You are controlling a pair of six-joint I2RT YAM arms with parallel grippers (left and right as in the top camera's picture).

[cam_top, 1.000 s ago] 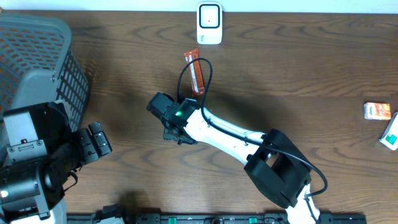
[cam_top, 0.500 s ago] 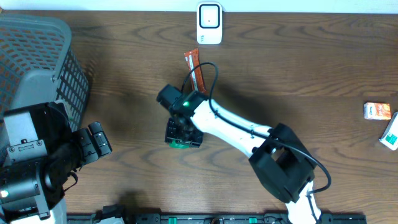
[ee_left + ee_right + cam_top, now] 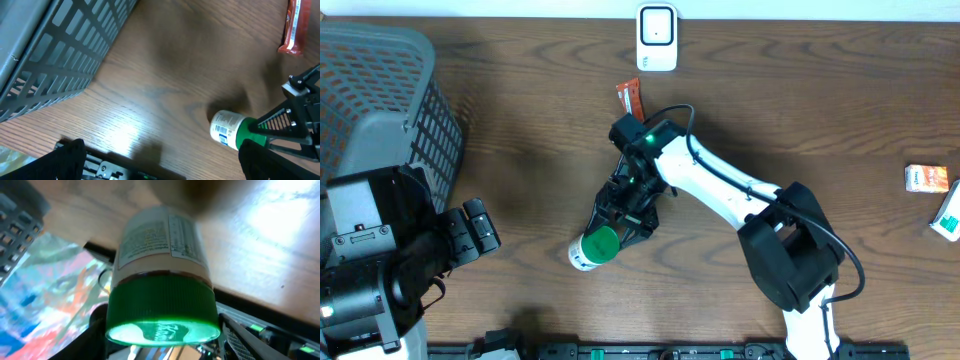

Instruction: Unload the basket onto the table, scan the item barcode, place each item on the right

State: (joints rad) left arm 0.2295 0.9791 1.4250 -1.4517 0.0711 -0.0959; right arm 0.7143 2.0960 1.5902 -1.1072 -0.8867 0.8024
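Item 1, bottle point(image 3: 590, 250): white body, printed label, green cap; lower centre of the overhead frame, lying tilted, cap toward the arm. Whether it touches the tabletop point(image 3: 800, 90) cannot be told. A barcode shows on its label in the left wrist view.

Item 2, right hand point(image 3: 610, 236): fingers clamped on the bottle at the green cap.

Item 3, left hand point(image 3: 475, 228): lower left of frame, fingers spread wide, nothing held, well apart from the bottle.

Item 4, scanner point(image 3: 657, 38): white, top centre edge.

Item 5, snack bar point(image 3: 632, 98): orange wrapper, just below the scanner, partly under the right arm.

Item 6, basket point(image 3: 380, 100): grey mesh, upper left.

Item 7, two small boxes point(image 3: 927, 178): right edge.
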